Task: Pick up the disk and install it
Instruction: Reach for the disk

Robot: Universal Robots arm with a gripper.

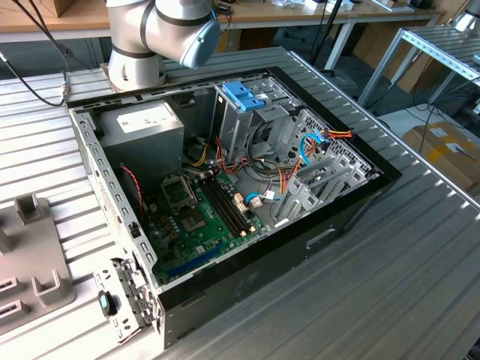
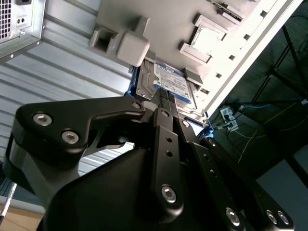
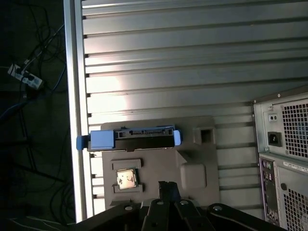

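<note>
Gripper (image 3: pixel 168 186), nearest the cameras, is shown poised over the grey fixture plate (image 3: pixel 159 156); it is closed. The disk (image 3: pixel 139 138) is seated on that plate, straight ahead of the gripper and apart from it, its long axis crosswise to the approach line; the computer case (image 3: pixel 284 159) is set well aside

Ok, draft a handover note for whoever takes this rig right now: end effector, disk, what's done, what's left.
End effector: over the gray fixture, apart from the disk, not holding it.
Disk: seated in that fixture on the slatted table, outside the open computer case.
Done: nothing yet; disk not picked up.
Left: pickup and install.
</note>
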